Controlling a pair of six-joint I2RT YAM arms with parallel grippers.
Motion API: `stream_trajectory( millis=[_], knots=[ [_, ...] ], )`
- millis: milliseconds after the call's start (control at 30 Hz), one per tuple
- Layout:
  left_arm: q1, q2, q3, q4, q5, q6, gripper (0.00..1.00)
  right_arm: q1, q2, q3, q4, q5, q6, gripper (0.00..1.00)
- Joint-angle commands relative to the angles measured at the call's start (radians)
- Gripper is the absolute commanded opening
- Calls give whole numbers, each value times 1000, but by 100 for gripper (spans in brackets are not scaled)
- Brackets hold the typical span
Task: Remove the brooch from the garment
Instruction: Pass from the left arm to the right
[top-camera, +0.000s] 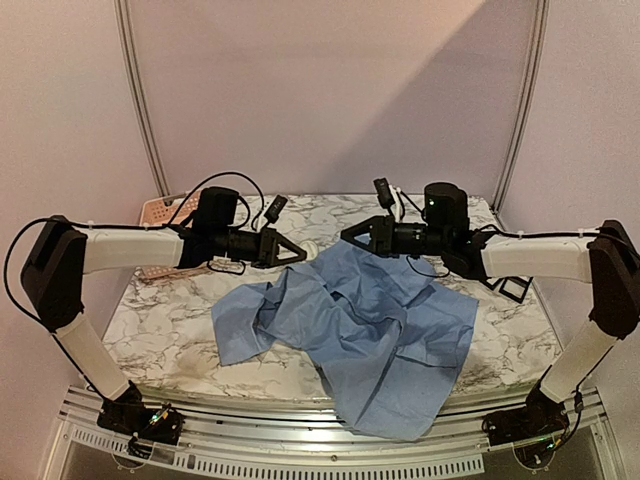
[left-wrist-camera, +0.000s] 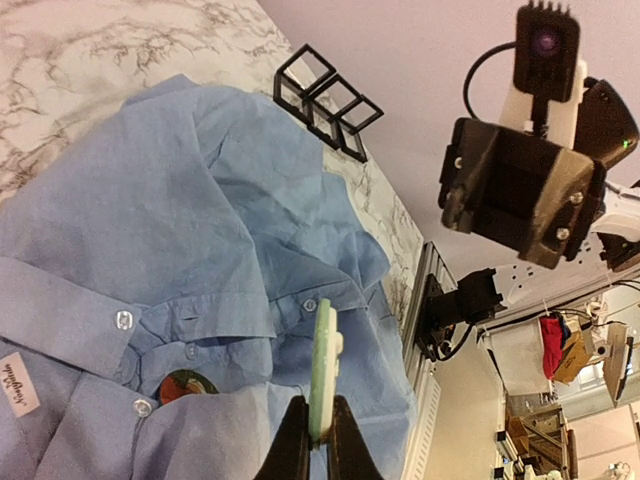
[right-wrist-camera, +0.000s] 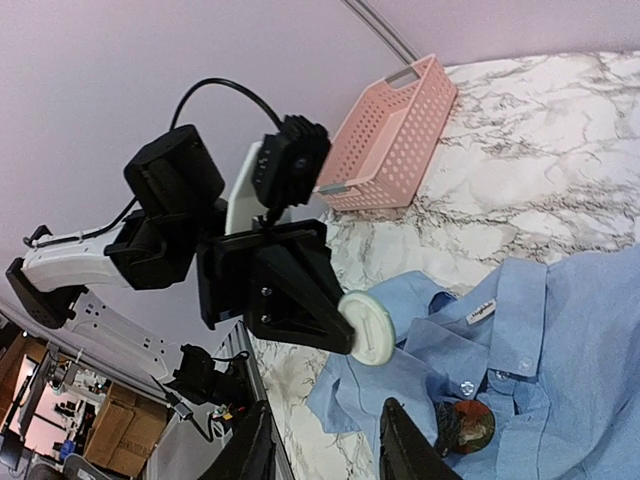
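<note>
While left claw clamps pale disc near shirt, right claw gapes apart | pink basket: far-left corner

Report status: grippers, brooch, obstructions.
Left gripper shut on pale disc, held off the shirt. Right gripper open, empty. Colourful round piece on shirt by collar; which is the brooch, cannot tell. Nothing covers it.

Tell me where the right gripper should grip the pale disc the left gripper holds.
Best take the pale disc by its free rim, opposite the pinch of the left gripper, approaching edge-on so the right gripper closes on its flat faces. It is thin, clamped at one edge.
</note>
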Motion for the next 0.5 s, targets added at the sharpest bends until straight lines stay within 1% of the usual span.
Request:
stream_trajectory(
  millis=[0, 267, 467],
  knots=[
    [2, 10, 9, -21, -3, 17, 0, 9, -50, -18, 18, -27, -43, 36],
    [-1, -11, -4, 41, 47, 6, 0, 9, -30, 4, -5, -61, -71, 45],
    [-31, -35, -8, 92, 117, 14, 0, -1, 2, 18, 14, -138, -70, 50]
  ],
)
